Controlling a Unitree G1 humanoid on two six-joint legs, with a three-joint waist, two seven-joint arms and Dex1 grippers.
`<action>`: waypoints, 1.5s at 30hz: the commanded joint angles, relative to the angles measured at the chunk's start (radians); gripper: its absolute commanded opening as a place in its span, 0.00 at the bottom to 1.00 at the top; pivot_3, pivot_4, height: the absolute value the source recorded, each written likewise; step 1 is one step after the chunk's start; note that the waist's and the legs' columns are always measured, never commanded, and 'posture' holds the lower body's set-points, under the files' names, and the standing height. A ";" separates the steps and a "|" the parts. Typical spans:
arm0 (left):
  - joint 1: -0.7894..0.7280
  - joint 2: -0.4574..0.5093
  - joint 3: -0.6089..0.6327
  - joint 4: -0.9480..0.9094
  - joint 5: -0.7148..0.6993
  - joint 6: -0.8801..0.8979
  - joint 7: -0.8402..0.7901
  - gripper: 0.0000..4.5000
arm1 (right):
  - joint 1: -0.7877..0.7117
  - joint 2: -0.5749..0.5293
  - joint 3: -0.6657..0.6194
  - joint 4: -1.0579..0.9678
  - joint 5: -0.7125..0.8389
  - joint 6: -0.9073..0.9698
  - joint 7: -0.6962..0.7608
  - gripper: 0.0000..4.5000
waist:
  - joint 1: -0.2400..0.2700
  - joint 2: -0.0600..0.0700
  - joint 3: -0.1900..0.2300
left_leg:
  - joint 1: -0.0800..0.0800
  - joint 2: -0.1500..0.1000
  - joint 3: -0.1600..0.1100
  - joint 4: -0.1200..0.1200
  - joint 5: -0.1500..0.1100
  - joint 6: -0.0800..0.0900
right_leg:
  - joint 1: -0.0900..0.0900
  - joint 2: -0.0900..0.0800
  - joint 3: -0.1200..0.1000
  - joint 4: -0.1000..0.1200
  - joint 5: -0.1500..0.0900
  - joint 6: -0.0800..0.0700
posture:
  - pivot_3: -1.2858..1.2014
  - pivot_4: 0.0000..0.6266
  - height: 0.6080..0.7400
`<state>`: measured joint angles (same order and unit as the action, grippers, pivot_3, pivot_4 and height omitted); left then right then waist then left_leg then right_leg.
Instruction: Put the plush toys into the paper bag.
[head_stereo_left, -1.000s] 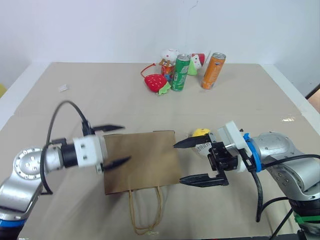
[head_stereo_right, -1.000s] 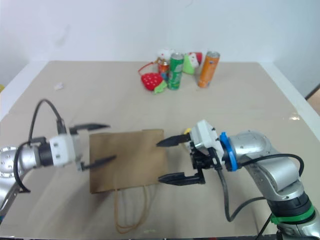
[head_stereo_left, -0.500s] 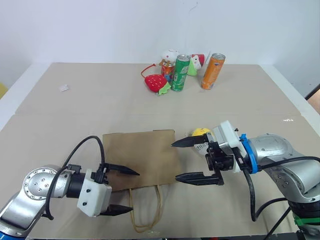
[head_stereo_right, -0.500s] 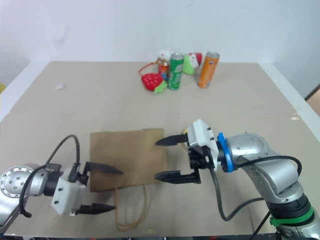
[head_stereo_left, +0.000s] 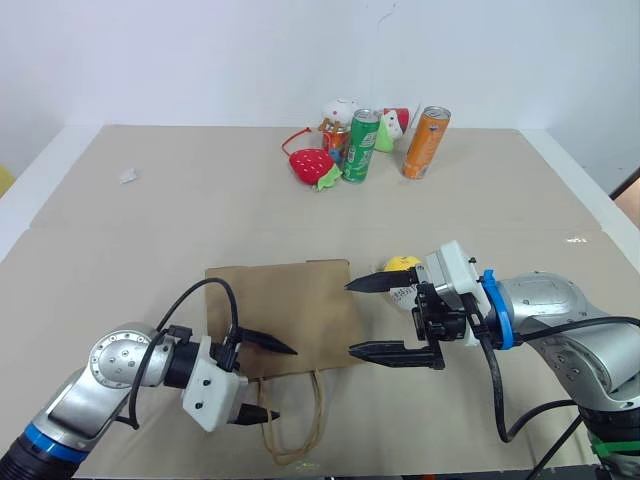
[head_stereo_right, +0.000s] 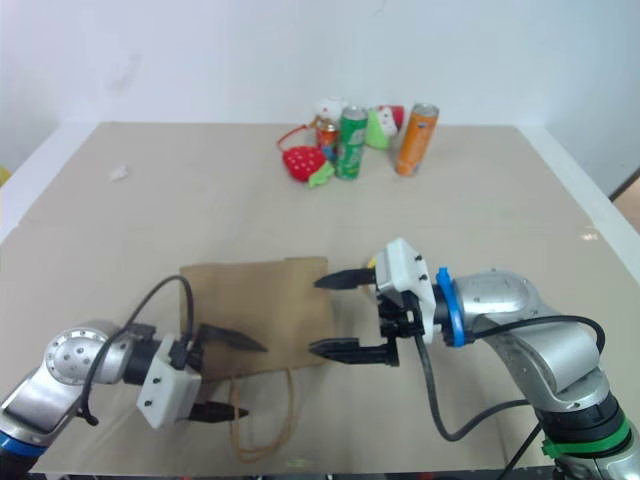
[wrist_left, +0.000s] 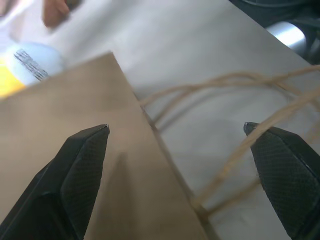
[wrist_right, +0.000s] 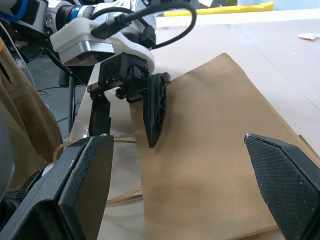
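Lying flat on the desk (head_stereo_left: 150, 220), the paper bag (head_stereo_left: 280, 315) points its handles toward the robot; the left gripper (head_stereo_left: 270, 382), spread, straddles its mouth edge, while the right gripper (head_stereo_left: 365, 318), spread, hovers beside the yellow-topped plush (head_stereo_left: 402, 266).

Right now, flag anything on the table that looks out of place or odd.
The brown kraft paper bag lies flat on its side, mouth closed, cord handles splayed toward the table's near edge. Nothing can go in until it is opened. Nothing else stands out.
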<state>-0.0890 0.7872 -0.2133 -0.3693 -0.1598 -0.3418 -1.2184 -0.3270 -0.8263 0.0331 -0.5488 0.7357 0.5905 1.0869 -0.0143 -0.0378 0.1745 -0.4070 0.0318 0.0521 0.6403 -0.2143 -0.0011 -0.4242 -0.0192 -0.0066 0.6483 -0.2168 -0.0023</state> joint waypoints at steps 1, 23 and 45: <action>-0.028 -0.033 -0.016 -0.006 -0.024 0.029 0.032 0.80 | 0.001 -0.002 -0.025 -0.032 -0.003 -0.021 -0.002 1.00 | 0.000 0.000 0.000 | 0.000 0.000 0.000 0.000 0.000 0.000 | 0.000 0.000 0.000 0.000 0.000 0.000 | 0.52 0.24 1.00; -0.243 -0.183 0.121 0.168 -0.195 0.326 0.205 0.02 | 0.044 0.040 -0.035 0.117 -0.120 -0.099 -0.054 1.00 | -0.004 -0.001 0.000 | -0.001 -0.001 0.000 0.002 0.000 0.001 | 0.001 0.001 0.001 0.000 0.002 0.003 | 0.52 0.24 1.00; -0.307 -0.268 0.197 0.033 -0.325 0.650 0.434 0.00 | -0.136 0.365 0.128 0.252 -0.262 0.003 -0.335 0.11 | -0.006 -0.001 0.000 | 0.000 -0.001 0.000 0.004 0.002 0.000 | 0.000 0.003 0.004 0.003 0.003 0.003 | 0.52 0.24 1.00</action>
<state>-0.3711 0.5251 -0.0379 -0.2945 -0.4818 0.3024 -0.8058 -0.4362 -0.4752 0.1641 -0.2914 0.4815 0.5971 0.7691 -0.0199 -0.0384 0.1742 -0.4073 0.0309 0.0521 0.6441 -0.2128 -0.0010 -0.4237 -0.0166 -0.0026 0.6509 -0.2134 0.0007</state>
